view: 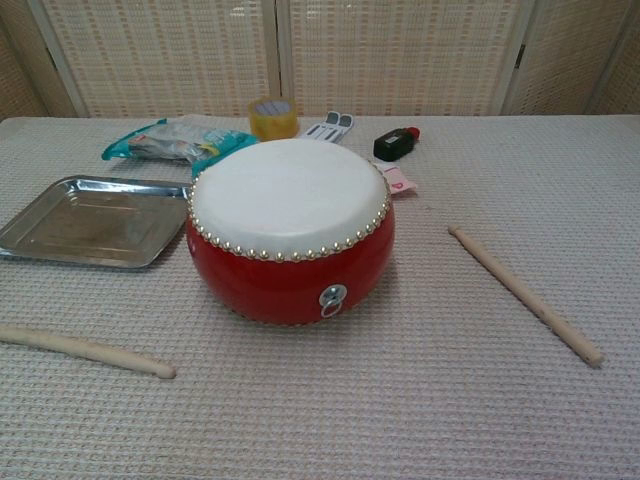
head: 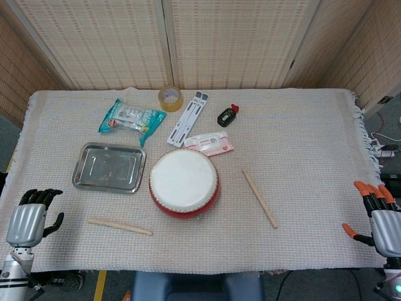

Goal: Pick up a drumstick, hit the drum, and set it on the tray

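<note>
Drumsticks lie on the surface (head: 301,125) either side of the drum (head: 184,182): the left stick (head: 119,226) rests nearly level at lower left of the head view, and the right stick (head: 260,199) slants down and to the right at centre right. Neither touches the drum. The left hand (head: 30,216), at the lower left corner, holds nothing, its dark fingers (head: 41,195) loosely spread and pointing up; the left stick lies near it, to its right, apart from it. The right hand (head: 381,216), at the lower right corner, is also empty with orange-tipped fingers (head: 371,190) apart, and stands well apart from the right stick. The tray (head: 109,167) sits just left of the drum, bare inside. Behind the drum, toward the top of the frame, lie a teal packet (head: 130,118), a tape roll (head: 170,98), a white folded stand (head: 188,116), a small black bottle (head: 227,116) and a pink-and-white card (head: 209,143). The chest view shows the red drum with its white skin at centre, with both sticks and the tray around it, but neither hand.
</note>
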You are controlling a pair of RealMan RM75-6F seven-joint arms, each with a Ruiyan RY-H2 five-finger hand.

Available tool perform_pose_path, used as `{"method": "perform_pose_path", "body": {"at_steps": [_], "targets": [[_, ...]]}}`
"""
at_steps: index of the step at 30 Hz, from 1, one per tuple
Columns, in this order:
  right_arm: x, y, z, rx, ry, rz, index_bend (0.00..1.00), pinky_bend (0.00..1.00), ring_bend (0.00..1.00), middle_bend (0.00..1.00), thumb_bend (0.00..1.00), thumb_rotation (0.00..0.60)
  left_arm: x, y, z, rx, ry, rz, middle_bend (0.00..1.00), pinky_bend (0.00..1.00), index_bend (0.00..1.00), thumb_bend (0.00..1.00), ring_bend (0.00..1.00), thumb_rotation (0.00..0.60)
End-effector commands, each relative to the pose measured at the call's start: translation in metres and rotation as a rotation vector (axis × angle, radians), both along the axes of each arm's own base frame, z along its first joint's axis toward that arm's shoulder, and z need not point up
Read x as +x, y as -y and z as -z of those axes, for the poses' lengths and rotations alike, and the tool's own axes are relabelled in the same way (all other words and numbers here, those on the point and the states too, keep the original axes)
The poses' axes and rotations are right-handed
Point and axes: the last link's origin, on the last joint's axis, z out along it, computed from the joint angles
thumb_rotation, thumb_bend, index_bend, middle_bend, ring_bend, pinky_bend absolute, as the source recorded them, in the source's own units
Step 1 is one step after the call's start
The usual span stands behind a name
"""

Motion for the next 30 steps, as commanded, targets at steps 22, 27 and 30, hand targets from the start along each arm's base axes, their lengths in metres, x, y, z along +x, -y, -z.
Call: {"method": "perform_pose_path", "body": {"at_steps": [22,27,30], "targets": [[0.010,0.007,-0.002,0.001,-0.021,-0.051,0.01,0.03,0.00,0.08,0.18,0.600,0.024,-0.026,0.062,-0.272,0.056,0.154,0.29,0.18,0.41,0.35,0.25,0.600],[0.009,0.006,-0.002,-0.003,-0.020,-0.047,0.01,0.03,0.00,0.08,0.18,0.600,0.035,-0.028,0.088,-0.362,0.056,0.179,0.29,0.17,0.44,0.35,0.25,0.600],[0.008,0.005,-0.003,-0.005,-0.018,-0.044,0.01,0.03,0.00,0.08,0.18,0.600,0.040,-0.028,0.104,-0.405,0.055,0.186,0.29,0.16,0.45,0.35,0.25,0.600]]}}
